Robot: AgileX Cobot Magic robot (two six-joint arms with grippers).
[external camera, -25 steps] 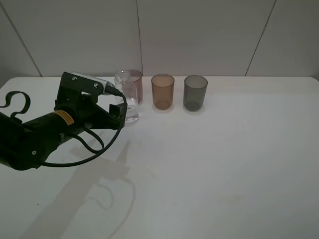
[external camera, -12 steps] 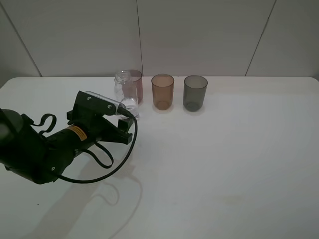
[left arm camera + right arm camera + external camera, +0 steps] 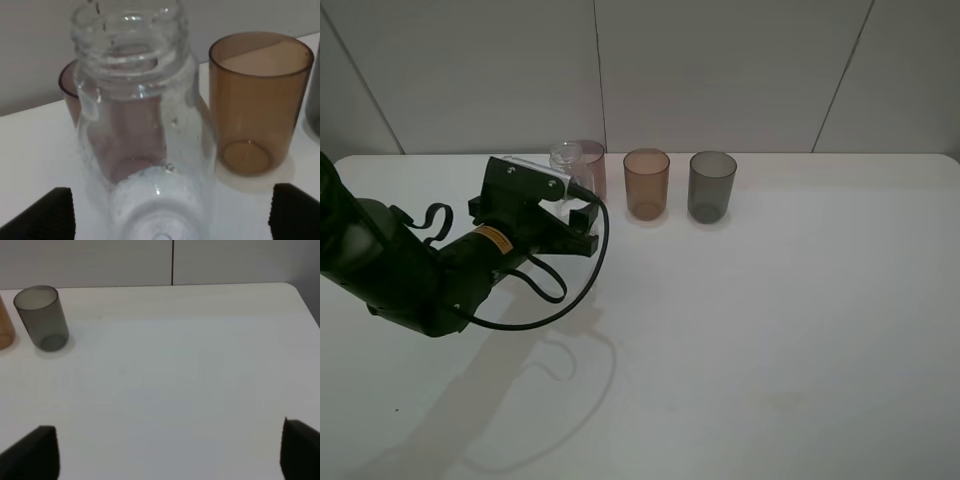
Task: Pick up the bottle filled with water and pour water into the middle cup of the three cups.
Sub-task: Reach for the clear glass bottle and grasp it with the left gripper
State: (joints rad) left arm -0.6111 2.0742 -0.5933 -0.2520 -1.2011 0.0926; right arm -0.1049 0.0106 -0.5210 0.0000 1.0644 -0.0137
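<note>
1. Nearest the high camera, the white tabletop (image 3: pixel 770 340) carries the soft shadow (image 3: pixel 520 400) of the left arm and its cable.
2. The right pincer (image 3: pixel 165 455) appears only in its own wrist view. It is released, its dark tips spread wide over bare tabletop, well apart from the grey-green cup (image 3: pixel 41 317).
3. The black left arm (image 3: pixel 410 275) reaches in from the left side and angles toward the back row, with a black cable (image 3: pixel 560 300) looping beneath it.
4. The left pincer (image 3: pixel 572 215) is released, its jaws set wide on either side of the bottle's lower body. Its wrist view shows a gap between each dark fingertip (image 3: pixel 50 215) and the clear plastic, so it grasps nothing.
5. The bottle (image 3: pixel 565 158) stands upright on the tabletop between those jaws. It is capless, and its threaded neck rises above the pincer. Droplets cling to its wall in the close view (image 3: pixel 142 125).
6. Just behind the bottle is the pinkish-mauve cup (image 3: pixel 594 172), at the left end of the three cups.
7. The middle cup (image 3: pixel 646 184), amber-brown, stands upright beside it with a gap between them. It sits just right of the bottle in the left wrist view (image 3: pixel 260 100).
8. The grey-green cup (image 3: pixel 711 187) closes the row on the right, also upright and standing apart.
9. A pale panelled wall (image 3: pixel 720 70) rises behind the tabletop's far edge.
</note>
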